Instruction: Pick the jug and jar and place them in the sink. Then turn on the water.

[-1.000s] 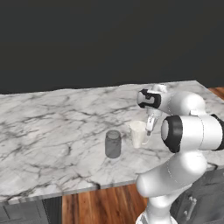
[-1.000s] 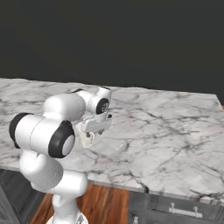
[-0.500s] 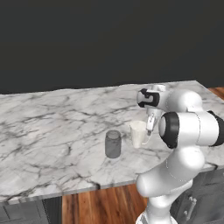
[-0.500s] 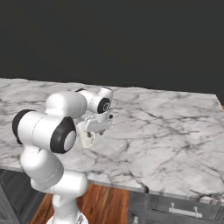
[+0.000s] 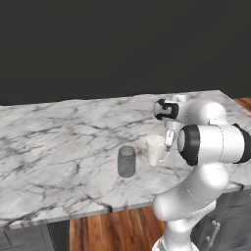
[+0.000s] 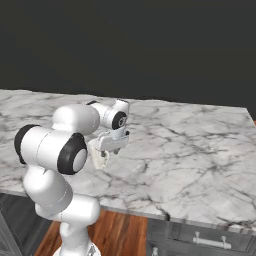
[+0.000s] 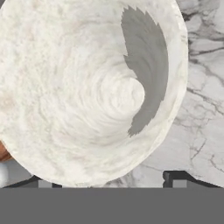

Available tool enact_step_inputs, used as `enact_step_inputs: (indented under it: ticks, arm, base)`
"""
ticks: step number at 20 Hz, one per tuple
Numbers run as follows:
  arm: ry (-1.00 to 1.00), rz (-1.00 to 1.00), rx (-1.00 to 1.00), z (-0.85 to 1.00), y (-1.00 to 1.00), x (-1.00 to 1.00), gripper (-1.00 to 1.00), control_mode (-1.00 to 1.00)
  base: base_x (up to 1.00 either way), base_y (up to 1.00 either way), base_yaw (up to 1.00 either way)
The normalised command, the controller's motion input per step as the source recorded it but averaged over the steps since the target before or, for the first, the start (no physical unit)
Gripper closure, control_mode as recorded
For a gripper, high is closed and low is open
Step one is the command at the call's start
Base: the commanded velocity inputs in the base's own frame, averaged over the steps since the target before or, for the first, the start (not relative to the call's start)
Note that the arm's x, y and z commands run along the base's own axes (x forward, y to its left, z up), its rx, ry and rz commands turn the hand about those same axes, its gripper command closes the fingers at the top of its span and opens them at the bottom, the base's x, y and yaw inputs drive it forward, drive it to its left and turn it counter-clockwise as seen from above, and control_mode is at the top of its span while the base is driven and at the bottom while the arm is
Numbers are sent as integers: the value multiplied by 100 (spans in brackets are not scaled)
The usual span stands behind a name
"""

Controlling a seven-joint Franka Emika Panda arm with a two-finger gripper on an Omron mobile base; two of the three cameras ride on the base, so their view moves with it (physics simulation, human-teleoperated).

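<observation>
1. The jar (image 5: pixel 126 161) stands upright on the marble counter (image 5: pixel 59 137), just left of the jug (image 5: pixel 155 149) and apart from it.
2. The gripper (image 5: pixel 168 143) hangs at the jug's right side; whether its fingers are spread or pinching, I cannot tell.
3. From the hand camera, the jug (image 7: pixel 87 87) looks hollow inside.

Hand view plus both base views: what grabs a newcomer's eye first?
The cream jug, seen from straight above in the hand view, with a grey shadow inside its open mouth. In the left base view it stands on the marble counter right of the dark grey jar, apart from it. The white arm reaches over it, the gripper at its rim.
</observation>
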Motion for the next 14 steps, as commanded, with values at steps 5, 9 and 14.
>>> enact_step_inputs:
  ticks: [5,9,14]
  arm:
    - [0,0,0,0,0,0,100,-100]
    - [0,0,0,0,0,0,100,-100]
    - [-1,0,0,3,0,-10,100,-100]
  base:
    - [0,0,0]
    - [0,0,0]
    - [0,0,0]
